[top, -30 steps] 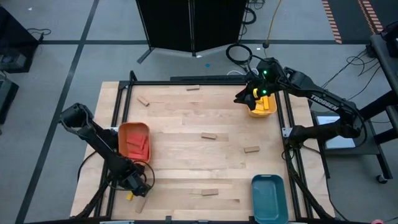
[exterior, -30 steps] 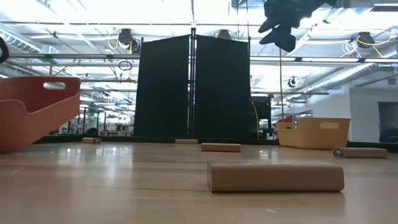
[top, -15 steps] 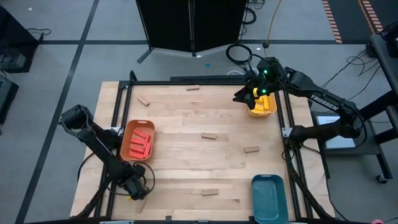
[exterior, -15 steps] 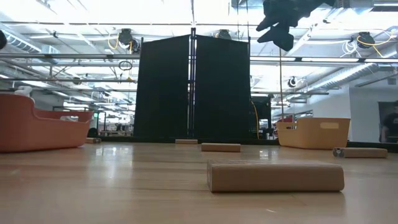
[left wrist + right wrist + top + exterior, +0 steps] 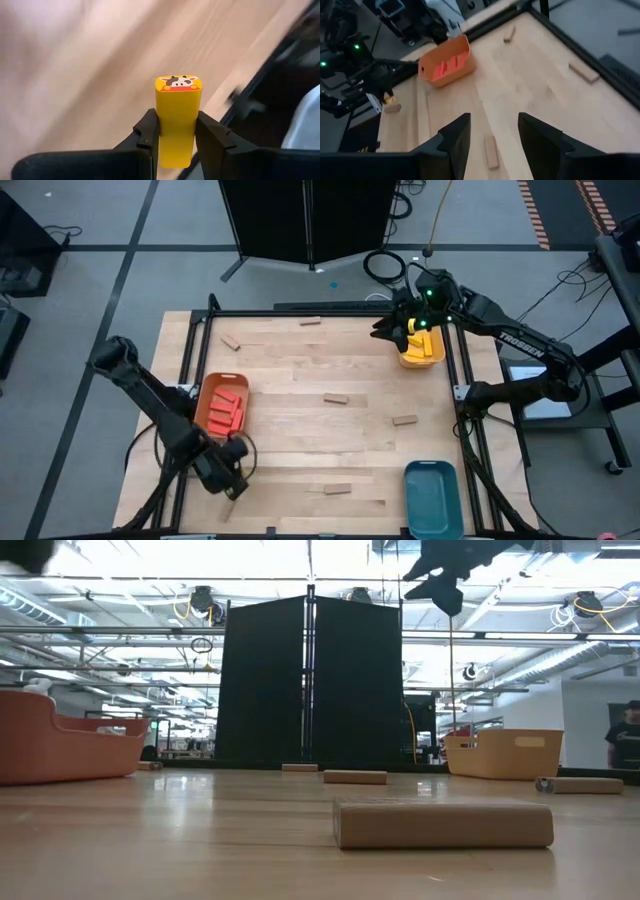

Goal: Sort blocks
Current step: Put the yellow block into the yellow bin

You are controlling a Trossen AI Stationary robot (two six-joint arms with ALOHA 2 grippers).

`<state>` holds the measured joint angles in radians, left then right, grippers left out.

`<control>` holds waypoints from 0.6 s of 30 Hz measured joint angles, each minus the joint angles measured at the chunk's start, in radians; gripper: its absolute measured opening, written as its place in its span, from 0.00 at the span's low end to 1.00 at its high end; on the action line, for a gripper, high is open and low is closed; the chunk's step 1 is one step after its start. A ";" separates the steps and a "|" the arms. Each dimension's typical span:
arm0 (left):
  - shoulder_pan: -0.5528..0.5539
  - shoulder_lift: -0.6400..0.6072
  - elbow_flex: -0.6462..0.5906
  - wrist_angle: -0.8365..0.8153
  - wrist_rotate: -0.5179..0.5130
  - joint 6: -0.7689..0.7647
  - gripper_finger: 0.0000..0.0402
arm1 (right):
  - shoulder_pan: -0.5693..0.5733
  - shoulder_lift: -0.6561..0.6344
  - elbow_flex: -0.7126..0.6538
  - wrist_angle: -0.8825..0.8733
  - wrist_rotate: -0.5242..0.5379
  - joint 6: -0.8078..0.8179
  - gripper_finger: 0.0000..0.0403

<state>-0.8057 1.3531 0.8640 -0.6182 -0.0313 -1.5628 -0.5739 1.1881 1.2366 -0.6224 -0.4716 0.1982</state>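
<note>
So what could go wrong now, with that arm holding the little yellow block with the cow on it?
Two things, perhaps. The left gripper pinches the yellow block around its middle, with only the cow end standing clear of the fingertips, but a quick swing might let it slip. The yellow tray sits at the table's far corner, under the open right gripper, so the two arms could crowd each other. Also, the orange tray lies near the left arm and could be bumped.

Right arm (image 5: 520, 343), high view: white lettering "TROSSEN" along forearm link, readable.

Yellow block (image 5: 177, 120), left wrist view: end face carries printed cow-face picture, no letters or numbers.

No other legible text, labels or numbers on trays, counter or room.
</note>
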 joint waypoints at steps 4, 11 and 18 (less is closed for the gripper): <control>0.082 -0.103 0.002 -0.001 -0.185 0.147 0.20 | 0.002 0.006 0.000 0.099 -0.002 0.017 0.39; 0.311 -0.237 0.002 0.117 -0.497 0.538 0.20 | 0.100 0.057 0.000 0.246 -0.081 0.125 0.39; 0.539 -0.260 0.003 0.564 -0.416 1.055 0.20 | 0.280 0.124 0.000 0.401 -0.111 0.108 0.43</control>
<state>-0.2671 1.0927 0.8673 -0.0542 -0.4476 -0.5081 -0.2938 1.3122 1.2366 -0.2218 -0.5823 0.3060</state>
